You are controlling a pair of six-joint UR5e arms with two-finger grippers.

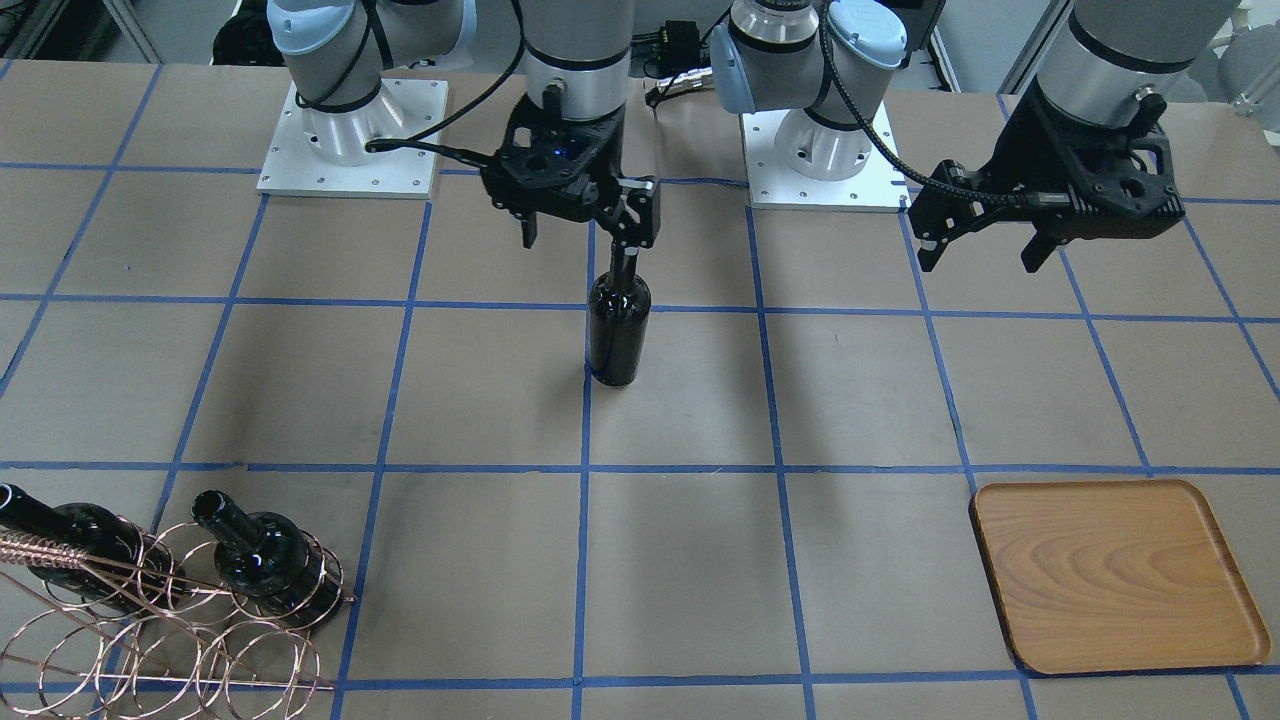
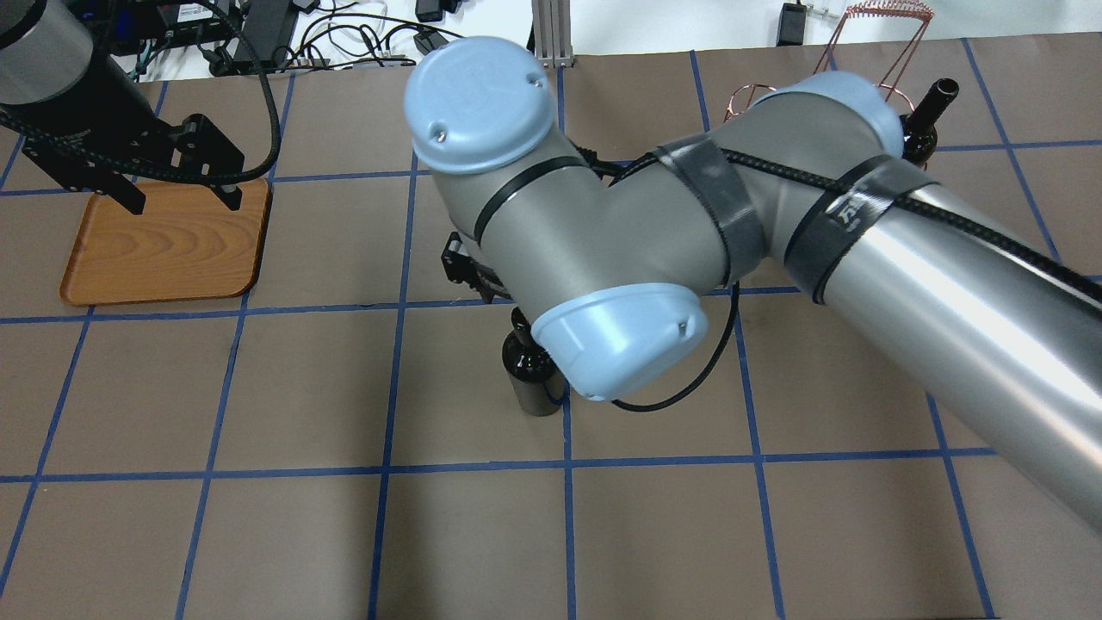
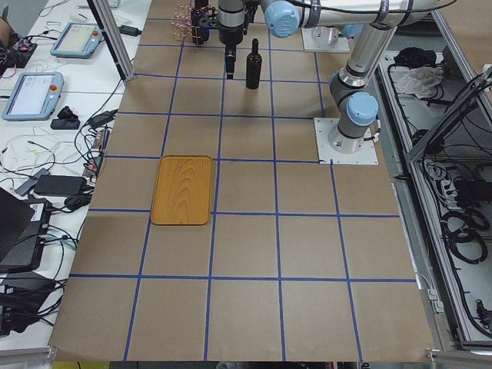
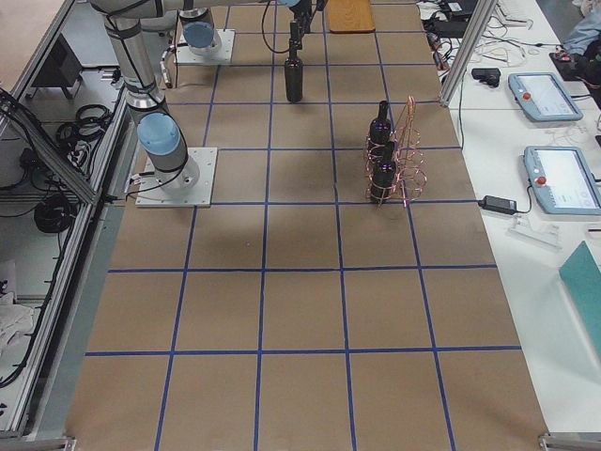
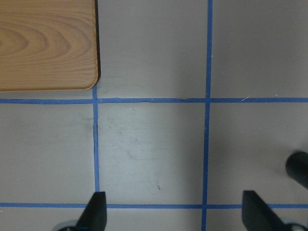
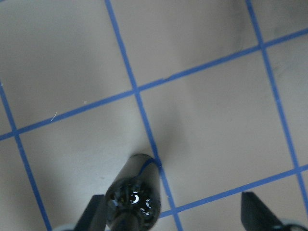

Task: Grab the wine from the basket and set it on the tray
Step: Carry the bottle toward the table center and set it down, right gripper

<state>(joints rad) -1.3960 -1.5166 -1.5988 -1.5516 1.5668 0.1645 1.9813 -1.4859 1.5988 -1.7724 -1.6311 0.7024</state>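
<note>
**Bottle at mid-table, waiting for the second arm**

The wine bottle (image 1: 618, 335) stands upright in the middle of the table, a little toward the robot's edge. Your right gripper (image 1: 585, 240) is spread wide and holds nothing, with one finger just beside the neck. The left gripper (image 1: 980, 262) is also wide open and empty. Next, I think, you bring the left one to the neck, close it, and carry the bottle to the tray (image 1: 1120, 575) by the operators' edge, near the left end.

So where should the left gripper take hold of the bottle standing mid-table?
Probably on the long neck, coming from above. The bottle stands upright on the table, and the neck is far narrower than the glossy body. The left gripper is open; the open right gripper crowds the neck.
</note>
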